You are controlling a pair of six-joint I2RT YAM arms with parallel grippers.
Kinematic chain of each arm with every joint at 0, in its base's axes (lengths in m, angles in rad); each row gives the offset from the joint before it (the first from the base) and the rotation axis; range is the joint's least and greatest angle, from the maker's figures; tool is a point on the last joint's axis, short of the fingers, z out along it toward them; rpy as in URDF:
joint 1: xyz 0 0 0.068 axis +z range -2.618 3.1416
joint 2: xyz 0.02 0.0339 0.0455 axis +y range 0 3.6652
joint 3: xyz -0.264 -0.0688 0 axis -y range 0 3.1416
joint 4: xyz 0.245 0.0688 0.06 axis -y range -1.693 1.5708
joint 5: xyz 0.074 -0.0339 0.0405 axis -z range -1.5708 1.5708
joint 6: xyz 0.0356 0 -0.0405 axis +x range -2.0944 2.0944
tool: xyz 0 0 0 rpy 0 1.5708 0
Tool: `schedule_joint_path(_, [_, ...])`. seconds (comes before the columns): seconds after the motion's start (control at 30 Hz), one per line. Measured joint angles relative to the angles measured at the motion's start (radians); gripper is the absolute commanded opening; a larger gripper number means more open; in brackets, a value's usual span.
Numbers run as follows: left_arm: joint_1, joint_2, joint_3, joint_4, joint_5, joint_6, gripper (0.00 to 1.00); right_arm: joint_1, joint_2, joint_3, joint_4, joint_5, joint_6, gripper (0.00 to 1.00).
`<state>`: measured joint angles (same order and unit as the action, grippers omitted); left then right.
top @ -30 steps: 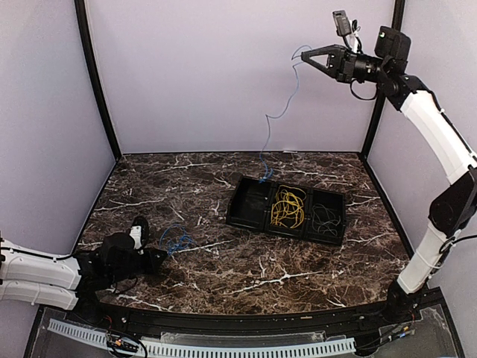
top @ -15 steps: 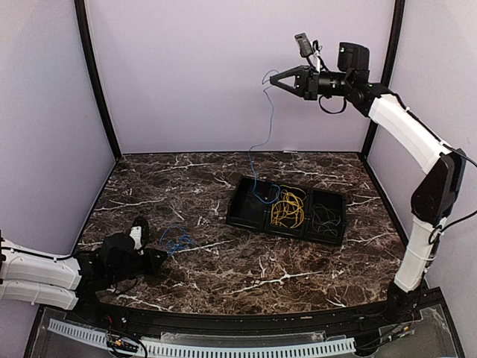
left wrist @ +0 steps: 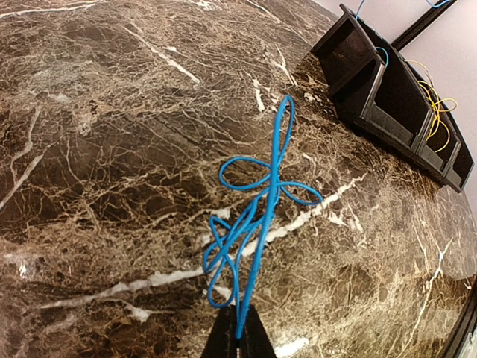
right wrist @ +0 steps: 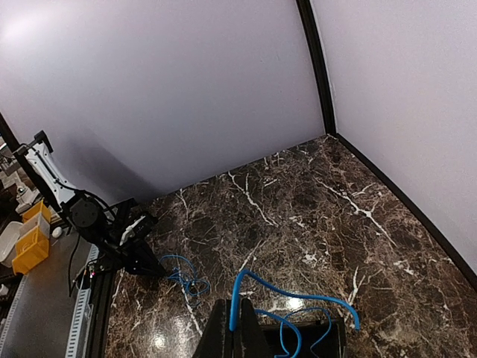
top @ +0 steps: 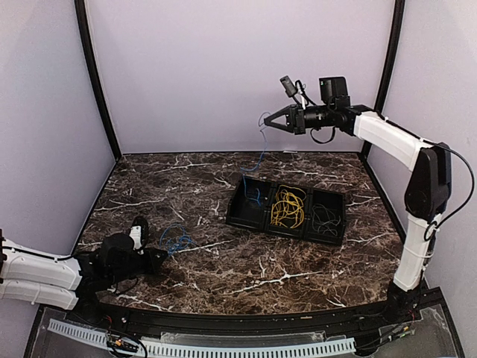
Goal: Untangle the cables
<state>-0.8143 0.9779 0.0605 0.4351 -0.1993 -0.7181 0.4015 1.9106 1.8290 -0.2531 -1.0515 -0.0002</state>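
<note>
My right gripper (top: 267, 123) is raised high at the back and shut on the end of a blue cable (top: 258, 160). That cable hangs down into the left compartment of the black tray (top: 283, 231). In the right wrist view the cable (right wrist: 298, 287) arches from my shut fingers (right wrist: 233, 328). My left gripper (top: 159, 256) rests low on the table at the near left. It is shut on a strand of a tangled blue cable (left wrist: 257, 224) that lies on the marble. Yellow cables (top: 287, 206) fill the middle compartment and dark grey cables (top: 326, 216) the right one.
The tray (left wrist: 373, 97) stands right of centre on the dark marble table (top: 223, 268). Lilac walls with black corner posts (top: 97, 82) close the back and sides. The left arm (top: 37, 272) lies along the near left edge.
My right gripper has come down and moved left with the blue cable. More of the cable's lower part now lies in the tray's left compartment. The left arm has not moved.
</note>
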Motion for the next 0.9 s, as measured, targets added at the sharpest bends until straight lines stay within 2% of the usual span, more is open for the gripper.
schedule_joint_path(0.23, [0.000, 0.000, -0.002, 0.011, 0.000, 0.001, 0.00, 0.014, -0.001, -0.023, -0.014, 0.022, -0.054, 0.00])
schedule_joint_path(0.5, [0.000, -0.011, -0.010, 0.013, -0.001, 0.001, 0.00, 0.034, 0.024, -0.122, -0.144, 0.103, -0.207, 0.00])
schedule_joint_path(0.67, [0.000, -0.016, -0.015, 0.013, -0.003, 0.003, 0.00, 0.070, 0.064, -0.142, -0.212, 0.246, -0.299, 0.00])
schedule_joint_path(0.9, [0.000, -0.007, -0.016, 0.025, 0.000, 0.004, 0.00, 0.190, 0.169, -0.098, -0.274, 0.461, -0.370, 0.00])
